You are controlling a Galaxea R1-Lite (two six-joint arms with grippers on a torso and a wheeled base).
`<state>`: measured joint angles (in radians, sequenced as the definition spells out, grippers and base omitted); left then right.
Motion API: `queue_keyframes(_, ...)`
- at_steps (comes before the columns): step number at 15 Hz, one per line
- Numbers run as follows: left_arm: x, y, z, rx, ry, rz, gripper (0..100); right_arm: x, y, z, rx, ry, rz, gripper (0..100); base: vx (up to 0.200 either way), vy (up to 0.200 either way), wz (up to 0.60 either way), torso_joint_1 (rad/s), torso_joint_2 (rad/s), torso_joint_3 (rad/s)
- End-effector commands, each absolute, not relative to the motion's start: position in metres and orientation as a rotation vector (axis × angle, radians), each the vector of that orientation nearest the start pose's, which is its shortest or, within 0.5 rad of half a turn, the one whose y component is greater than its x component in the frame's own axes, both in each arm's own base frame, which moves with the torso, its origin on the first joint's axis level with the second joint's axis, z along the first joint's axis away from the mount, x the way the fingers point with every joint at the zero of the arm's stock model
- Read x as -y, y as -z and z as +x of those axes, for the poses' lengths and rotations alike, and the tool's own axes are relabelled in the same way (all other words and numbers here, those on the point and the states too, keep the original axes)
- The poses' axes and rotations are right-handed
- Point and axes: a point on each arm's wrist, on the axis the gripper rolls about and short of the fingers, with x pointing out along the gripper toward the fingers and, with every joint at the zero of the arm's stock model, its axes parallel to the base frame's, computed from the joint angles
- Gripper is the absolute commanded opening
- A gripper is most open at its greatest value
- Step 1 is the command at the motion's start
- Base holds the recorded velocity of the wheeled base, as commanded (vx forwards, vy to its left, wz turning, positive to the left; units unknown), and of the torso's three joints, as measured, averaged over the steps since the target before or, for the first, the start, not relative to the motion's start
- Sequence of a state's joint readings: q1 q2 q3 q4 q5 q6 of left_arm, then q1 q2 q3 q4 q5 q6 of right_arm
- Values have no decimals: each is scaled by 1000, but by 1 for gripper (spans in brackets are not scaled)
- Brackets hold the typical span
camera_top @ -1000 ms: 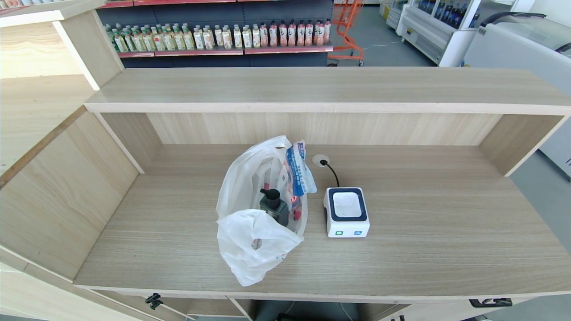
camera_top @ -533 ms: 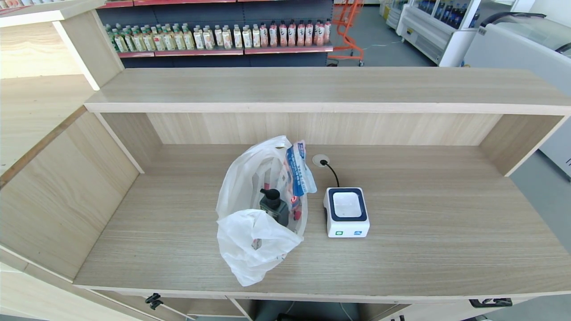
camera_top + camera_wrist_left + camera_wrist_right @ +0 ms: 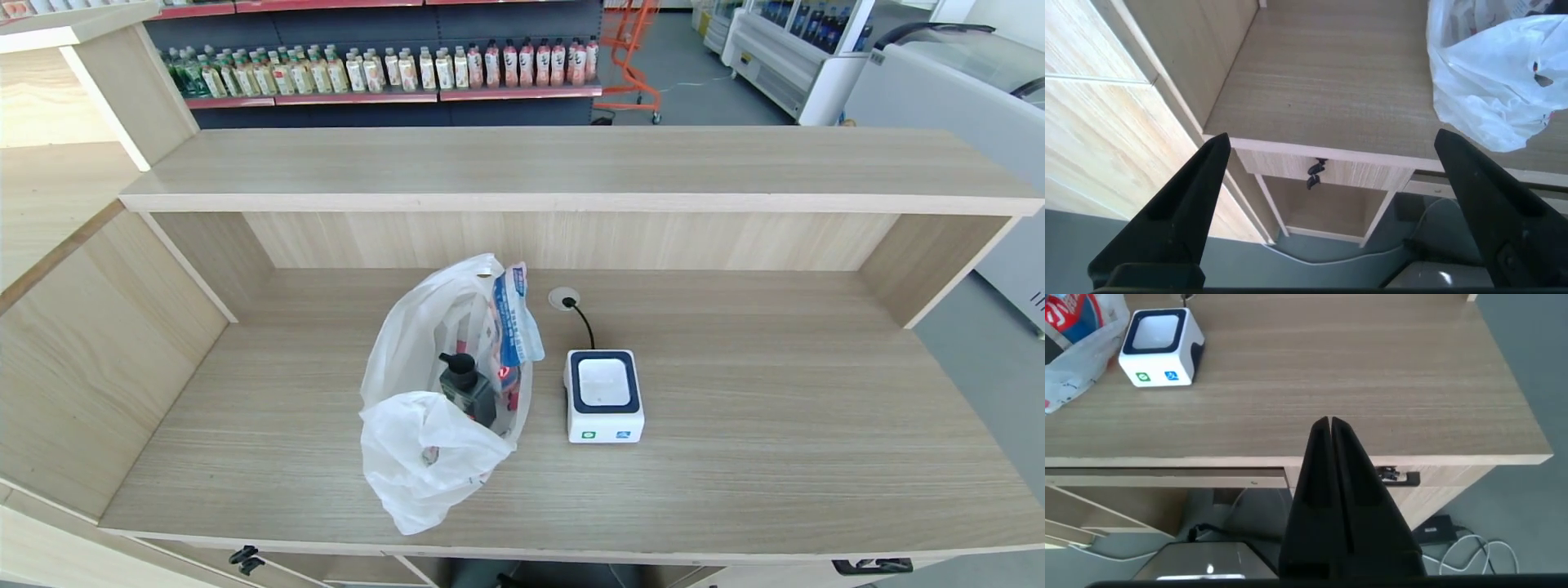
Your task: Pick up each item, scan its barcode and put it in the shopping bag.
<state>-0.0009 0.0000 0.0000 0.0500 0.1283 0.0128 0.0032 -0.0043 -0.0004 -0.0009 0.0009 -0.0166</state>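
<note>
Bag [image 3: 424, 457] stands on the counter [image 3: 775, 457] just beside the scanner [image 3: 604, 396], bottle [image 3: 465, 388] and pouch [image 3: 513, 322] already inside, so scanning and packing look finished or close to it. Left gripper [image 3: 1331, 143] spread wide, holding nothing, off the counter's front edge; right gripper [image 3: 1329, 425] pinched together, empty, also off the edge

The left gripper [image 3: 1331, 137] stands with its two dark fingers [image 3: 1176, 220] spread wide, one at each side edge of the frame. Mid-frame between them runs the front edge of the wooden counter [image 3: 1323, 73], with a small black latch [image 3: 1315, 171] just beneath it. The white shopping bag [image 3: 1503, 73] lies crumpled on the counter in a corner of the frame.
</note>
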Motion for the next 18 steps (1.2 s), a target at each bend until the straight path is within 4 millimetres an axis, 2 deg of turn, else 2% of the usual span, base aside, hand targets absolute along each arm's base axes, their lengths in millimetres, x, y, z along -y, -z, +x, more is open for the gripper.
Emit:
queue_keyframes(1, -3, -70, -23, -53, -127, 16, 100, 0, -76, -23, 2, -5, -17, 0, 0, -200, 0, 2, 7, -2)
queue_keyframes(4, -3, -70, -23, -53, -127, 14, 100, 0, -76, -23, 2, -5, -17, 0, 0, 0, 0, 0, 0, 0)
queue_keyframes(5, -3, -70, -23, -53, -127, 11, 100, 0, -76, -23, 2, -5, -17, 0, 200, 0, 0, 12, 7, 2)
queue_keyframes(18, -3, -70, -23, -51, -129, 9, 100, 0, -76, -23, 2, -5, -15, 0, 0, 0, 0, 0, 0, 0)
